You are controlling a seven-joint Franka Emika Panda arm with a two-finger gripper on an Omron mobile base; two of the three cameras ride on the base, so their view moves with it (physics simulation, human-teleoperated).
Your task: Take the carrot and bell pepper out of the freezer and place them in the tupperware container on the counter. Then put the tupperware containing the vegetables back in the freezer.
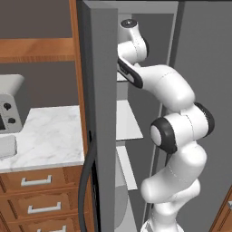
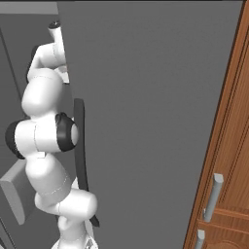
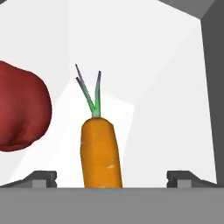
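Hand [image 3: 112, 181]: released, its two dark tips standing wide at the bottom of the hand view, nothing between them but the carrot's near end.
Carrot [image 3: 100, 153]: on the white freezer shelf [image 3: 175, 109], centred between the tips, thick leafy end pointing away.
Pepper [image 3: 19, 111]: dark red, just left of the carrot, apart from it.
Step in hand: taking the carrot, I judge.
How to do it well: go straight in along the carrot, close across its thick middle, keep the left tip off the pepper.
Arm [image 1: 172, 90]: reaching into the open freezer [image 1: 102, 90].
Counter [image 1: 50, 131]: left of the freezer, a light-grey box [image 1: 7, 147] at its left edge.
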